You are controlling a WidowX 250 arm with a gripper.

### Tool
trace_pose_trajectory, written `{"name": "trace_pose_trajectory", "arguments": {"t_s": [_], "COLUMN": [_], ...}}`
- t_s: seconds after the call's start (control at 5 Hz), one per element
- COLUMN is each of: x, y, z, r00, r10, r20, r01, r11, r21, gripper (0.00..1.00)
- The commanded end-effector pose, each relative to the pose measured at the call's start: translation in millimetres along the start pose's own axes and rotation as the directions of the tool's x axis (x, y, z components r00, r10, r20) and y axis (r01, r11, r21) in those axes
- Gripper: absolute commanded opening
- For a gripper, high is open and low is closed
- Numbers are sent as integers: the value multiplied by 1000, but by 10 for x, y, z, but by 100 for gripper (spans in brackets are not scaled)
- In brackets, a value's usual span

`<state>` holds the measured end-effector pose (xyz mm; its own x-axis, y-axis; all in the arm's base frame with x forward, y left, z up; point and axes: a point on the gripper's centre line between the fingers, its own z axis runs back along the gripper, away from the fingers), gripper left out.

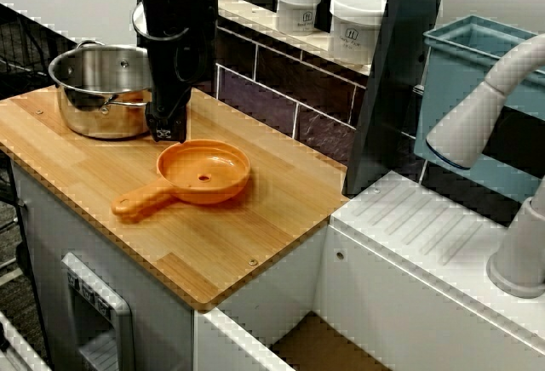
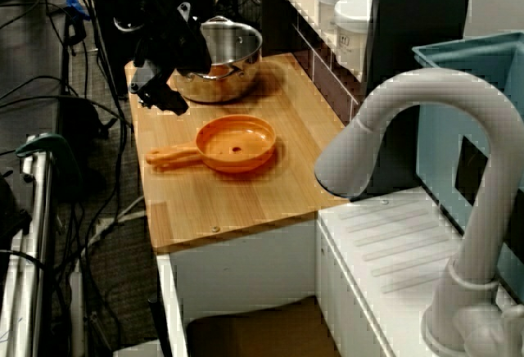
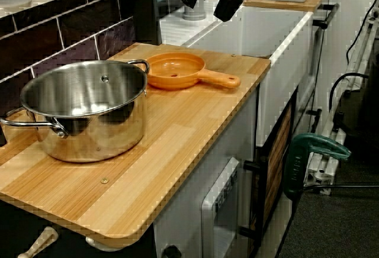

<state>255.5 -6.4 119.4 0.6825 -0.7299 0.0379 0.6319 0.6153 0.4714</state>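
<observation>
Lighting's soft and even, coming from overhead, bright enough all over. The steel pot [image 1: 102, 90] catches white glare on its inner wall (strongest in the low view from behind the pot). Just beside the pot, the orange pan [image 1: 203, 171] drops a faint shadow on the wooden counter [image 1: 255, 218]. Far right of the pot, the white faucet [image 2: 409, 128] looks soft, too close to focus. Outlines are jagged with dotted fringes in all three views.
</observation>
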Motion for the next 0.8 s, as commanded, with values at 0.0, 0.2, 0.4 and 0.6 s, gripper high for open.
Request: {"name": "trace_pose_trajectory", "arguments": {"t_s": [0.0,0.2,0.4,0.6], "x": [0,47,63,11], "y": [0,114,309,525], "z": [0,-171,-316,-451], "r00": [1000,999,994,976], "r10": [0,36,91,179], "r20": [0,-40,-63,-121], "r01": [0,-35,-93,-186], "r11": [1000,999,995,981], "r21": [0,5,-23,-50], "gripper": [100,100,100,100]}}
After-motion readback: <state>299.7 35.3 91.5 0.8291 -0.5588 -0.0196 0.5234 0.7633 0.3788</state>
